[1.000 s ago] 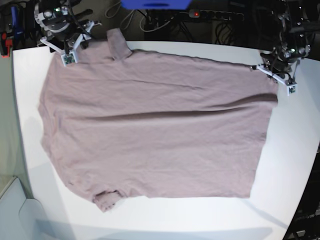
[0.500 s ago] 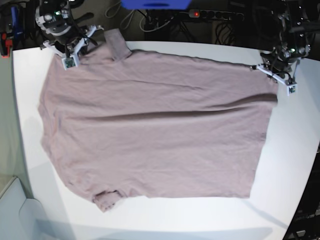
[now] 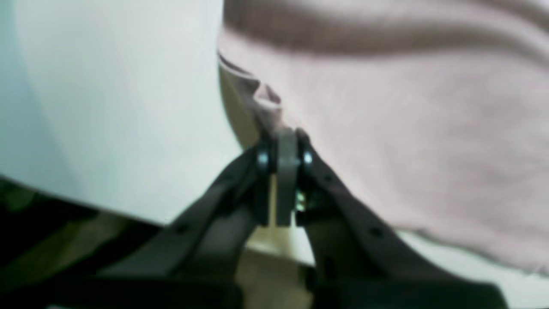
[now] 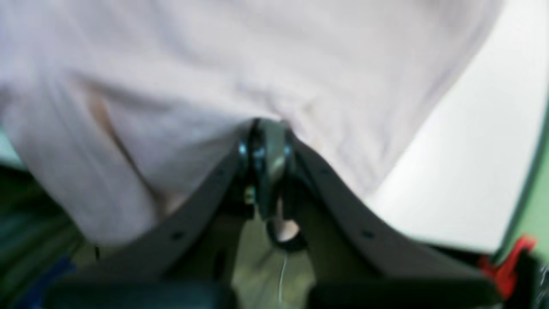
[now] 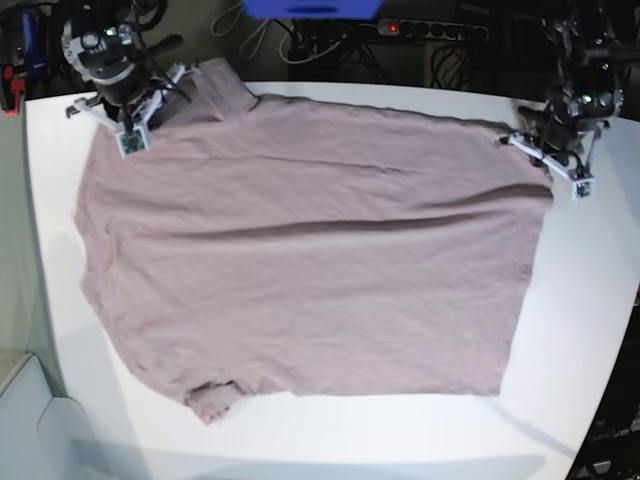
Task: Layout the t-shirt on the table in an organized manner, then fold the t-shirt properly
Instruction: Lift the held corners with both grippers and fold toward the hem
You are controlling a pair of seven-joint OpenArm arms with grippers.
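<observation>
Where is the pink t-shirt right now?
In the base view the t-shirt lies spread flat across the white table, its two far corners pinched by the arms at the back edge.

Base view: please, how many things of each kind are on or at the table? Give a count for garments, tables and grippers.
Garments: 1, the t-shirt
Tables: 1, the table
Grippers: 2, the left gripper and the right gripper, each at a far corner of the shirt
Total: 4

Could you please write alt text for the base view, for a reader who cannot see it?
A mauve-pink t-shirt lies spread nearly flat across a white table, seen from above. At its far edge, the right pincer is shut on the fabric near a sleeve, and the left pincer is shut on the hem corner.
</observation>
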